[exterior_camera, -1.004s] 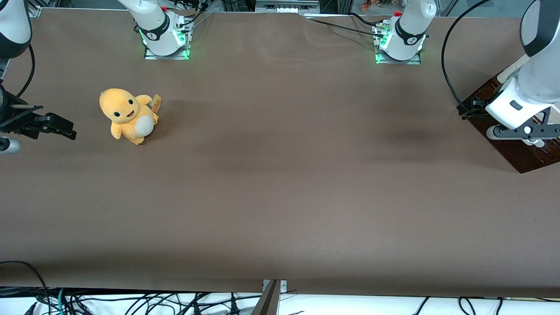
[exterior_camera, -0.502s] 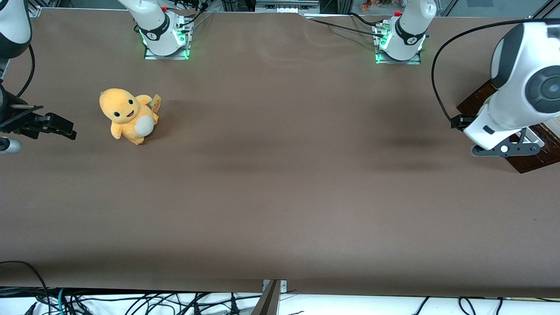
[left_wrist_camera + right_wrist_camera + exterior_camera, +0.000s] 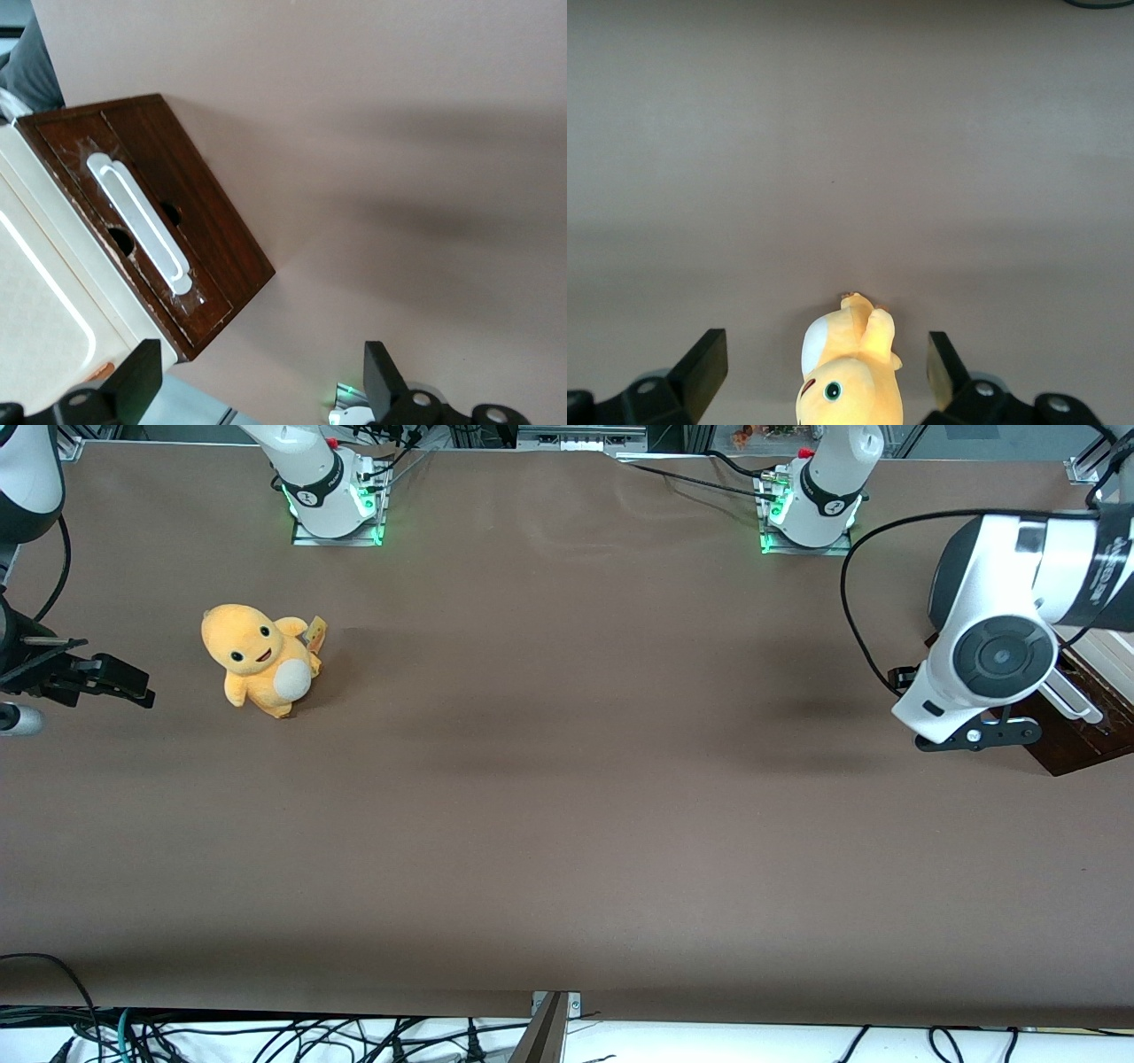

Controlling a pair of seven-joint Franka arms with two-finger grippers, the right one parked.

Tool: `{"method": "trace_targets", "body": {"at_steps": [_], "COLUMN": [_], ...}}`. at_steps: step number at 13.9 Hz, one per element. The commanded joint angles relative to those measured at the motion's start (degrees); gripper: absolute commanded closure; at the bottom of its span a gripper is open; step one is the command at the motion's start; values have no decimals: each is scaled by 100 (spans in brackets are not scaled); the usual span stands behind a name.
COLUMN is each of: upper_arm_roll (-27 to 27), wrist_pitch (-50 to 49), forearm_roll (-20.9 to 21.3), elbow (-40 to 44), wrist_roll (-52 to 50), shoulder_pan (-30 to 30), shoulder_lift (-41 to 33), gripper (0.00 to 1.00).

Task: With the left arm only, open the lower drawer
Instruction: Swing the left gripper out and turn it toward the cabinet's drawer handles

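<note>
— Where is the gripper (image 3: 261, 390)?

— In front of the lower drawer (image 3: 190, 235), clear of it, fingers (image 3: 142, 381) spread wide with nothing between them.

— And the drawer?

— Shut, silver handle (image 3: 142, 223) untouched, at three o'clock on the table (image 3: 567, 797), under the left arm (image 3: 1001, 646). A yellow plush toy (image 3: 259, 659) sits toward ten o'clock.

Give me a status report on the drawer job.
Black two-finger end effector open, empty, off the silver metal bar handle. Dark brown wood lower drawer not visibly pulled out. Nothing in the way.
</note>
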Motion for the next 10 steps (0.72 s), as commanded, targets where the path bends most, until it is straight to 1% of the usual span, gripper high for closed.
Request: {"method": "trace_targets", "body": {"at_steps": [1, 4, 6, 9, 10], "upper_arm_roll": [10, 10, 10, 36, 36], "wrist_pitch": [-350, -737, -1019, -1168, -1369], "forearm_roll": [571, 1108, 1381, 1417, 1469], "elbow": [138, 138, 138, 129, 129], "wrist_roll": [-368, -658, -869, -1333, -1536], "shoulder_pan": [-277, -488, -541, -524, -533], "shoulder_lift": [299, 659, 905, 1134, 1230], "gripper": [0, 0, 0, 0, 0]}}
